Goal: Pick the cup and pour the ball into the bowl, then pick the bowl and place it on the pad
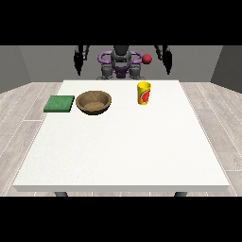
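Note:
A yellow cup (144,93) with a red mark on its side stands upright on the white table (123,151), at the back, right of the middle. Its inside is hidden, so no ball shows in it. A brown wooden bowl (93,102) sits left of the cup, a short way apart. A flat green pad (59,104) lies at the table's left edge, just beside the bowl. Both hands hang behind the table's far edge, well clear of everything: the hand at the view's left (78,60) and the hand at the view's right (167,59), fingers straight and holding nothing.
The robot's torso (120,64) stands behind the table's far edge. A small red round thing (147,58) shows beside its shoulder. The table's whole front half is bare white surface. Grey wood floor surrounds the table.

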Controlling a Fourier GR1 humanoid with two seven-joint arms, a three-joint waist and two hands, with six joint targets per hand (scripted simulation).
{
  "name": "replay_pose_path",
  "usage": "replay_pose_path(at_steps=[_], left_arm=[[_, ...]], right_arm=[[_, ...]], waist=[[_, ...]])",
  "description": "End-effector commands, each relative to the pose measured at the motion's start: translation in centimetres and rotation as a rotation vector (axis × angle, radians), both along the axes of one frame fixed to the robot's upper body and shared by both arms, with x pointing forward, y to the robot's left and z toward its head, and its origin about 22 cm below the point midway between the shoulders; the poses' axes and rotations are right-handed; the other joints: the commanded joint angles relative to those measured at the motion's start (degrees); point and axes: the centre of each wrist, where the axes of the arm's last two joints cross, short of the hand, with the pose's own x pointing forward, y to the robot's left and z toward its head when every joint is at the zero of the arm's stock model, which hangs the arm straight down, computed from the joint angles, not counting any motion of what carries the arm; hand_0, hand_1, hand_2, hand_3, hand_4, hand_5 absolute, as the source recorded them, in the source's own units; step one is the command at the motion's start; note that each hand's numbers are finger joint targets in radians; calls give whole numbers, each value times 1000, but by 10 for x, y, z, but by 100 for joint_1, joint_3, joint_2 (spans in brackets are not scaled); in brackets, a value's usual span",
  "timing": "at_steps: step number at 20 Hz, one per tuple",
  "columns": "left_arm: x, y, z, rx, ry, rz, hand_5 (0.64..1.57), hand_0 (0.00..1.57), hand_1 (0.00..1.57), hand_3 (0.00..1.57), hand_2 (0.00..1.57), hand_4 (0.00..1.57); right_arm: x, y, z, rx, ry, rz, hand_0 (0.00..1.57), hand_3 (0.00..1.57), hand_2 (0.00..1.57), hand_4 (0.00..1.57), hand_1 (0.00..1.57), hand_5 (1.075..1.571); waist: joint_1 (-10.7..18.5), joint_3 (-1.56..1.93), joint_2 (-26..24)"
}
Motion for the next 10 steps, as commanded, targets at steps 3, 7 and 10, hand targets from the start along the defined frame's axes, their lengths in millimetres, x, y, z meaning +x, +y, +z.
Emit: replay_pose_path(at_steps=[3,7,10], left_arm=[[2,5,24,22,-27,-11,1557,0,0,0,0,0],[11,-3,47,-192,-14,-37,1557,0,0,0,0,0],[7,22,54,-169,-68,8,1558,0,0,0,0,0]], right_arm=[[0,-8,22,-37,-17,1,0,0,0,0,0,1569],[-3,-57,40,16,10,20,0,0,0,0,0,1569],[-8,-84,54,7,-7,41,0,0,0,0,0,1569]], waist=[[-27,16,-1165],[-258,52,-1363],[-306,46,-1037]])
